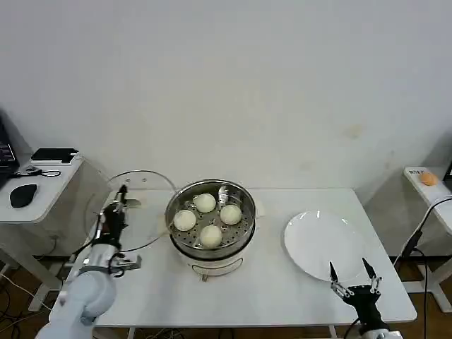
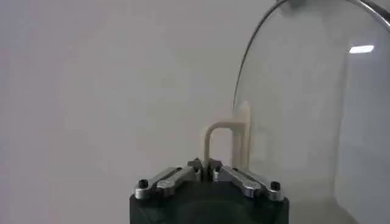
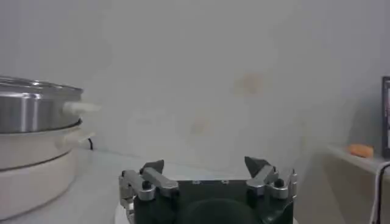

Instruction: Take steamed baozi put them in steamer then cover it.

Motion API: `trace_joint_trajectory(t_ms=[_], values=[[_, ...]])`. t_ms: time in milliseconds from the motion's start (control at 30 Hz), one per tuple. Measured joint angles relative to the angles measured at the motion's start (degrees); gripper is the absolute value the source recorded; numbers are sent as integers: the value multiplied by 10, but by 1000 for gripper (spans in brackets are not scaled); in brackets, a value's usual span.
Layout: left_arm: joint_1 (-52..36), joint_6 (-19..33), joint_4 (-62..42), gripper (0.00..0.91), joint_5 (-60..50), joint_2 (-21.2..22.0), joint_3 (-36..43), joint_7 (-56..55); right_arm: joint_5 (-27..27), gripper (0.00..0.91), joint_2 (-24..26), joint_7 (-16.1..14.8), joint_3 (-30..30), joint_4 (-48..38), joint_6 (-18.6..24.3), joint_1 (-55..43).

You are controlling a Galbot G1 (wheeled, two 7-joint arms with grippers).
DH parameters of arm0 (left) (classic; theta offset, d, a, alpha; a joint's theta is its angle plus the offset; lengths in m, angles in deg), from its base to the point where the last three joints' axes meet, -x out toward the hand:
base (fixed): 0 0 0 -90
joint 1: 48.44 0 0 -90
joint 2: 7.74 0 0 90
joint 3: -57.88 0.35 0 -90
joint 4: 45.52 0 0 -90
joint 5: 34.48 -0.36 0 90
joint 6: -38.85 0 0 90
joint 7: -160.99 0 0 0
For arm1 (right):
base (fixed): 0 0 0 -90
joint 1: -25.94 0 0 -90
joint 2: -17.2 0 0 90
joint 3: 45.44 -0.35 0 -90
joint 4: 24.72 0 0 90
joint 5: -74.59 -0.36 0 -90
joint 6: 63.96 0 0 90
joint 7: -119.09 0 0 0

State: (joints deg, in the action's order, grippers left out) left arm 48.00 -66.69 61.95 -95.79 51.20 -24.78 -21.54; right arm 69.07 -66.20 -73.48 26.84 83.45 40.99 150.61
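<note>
The steamer [image 1: 244, 212], a shiny steel pot on a cream-white base, stands in the middle of the table, and its side also shows in the right wrist view [image 3: 33, 112]. Several steamed baozi [image 1: 210, 235] lie on its perforated tray. The cover [image 1: 148, 212], a clear glass lid, is held tilted just left of the steamer. My left gripper [image 1: 116, 207] is shut on its cream-white handle [image 2: 225, 143], with the glass [image 2: 317, 109] beside it. My right gripper [image 1: 353, 277] is open and holds nothing, at the table's front right.
An empty white plate [image 1: 321, 244] lies right of the steamer, just behind the right gripper. A side table [image 1: 42, 187] on the left holds a mouse and a phone. A shelf [image 1: 427, 185] with an orange object stands at the right.
</note>
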Motion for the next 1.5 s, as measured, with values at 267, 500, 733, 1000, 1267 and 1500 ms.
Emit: trace_joint_trajectory(t_ms=[267,500,733,1000,1267,1500], values=[[-74,-44,5,0,-24,29,95,43,17,907,-12,0,9,1,4,6],[-126,-91,-2,0,-35,48,158,92,35,907,-26,1,20,-1,5,8],[-164,-137,-36,0,-57,80,190,126,54,907,-39,1,29,-2,6,13],[-172,-168,-61,0,-105,137,207,158,68,907,-43,2,32,-7,6,10],[-171,-182,-69,0,-142,177,221,176,79,907,-47,2,40,-15,9,7],[-163,-187,-60,0,-161,189,230,188,85,907,-49,2,45,-18,10,7]])
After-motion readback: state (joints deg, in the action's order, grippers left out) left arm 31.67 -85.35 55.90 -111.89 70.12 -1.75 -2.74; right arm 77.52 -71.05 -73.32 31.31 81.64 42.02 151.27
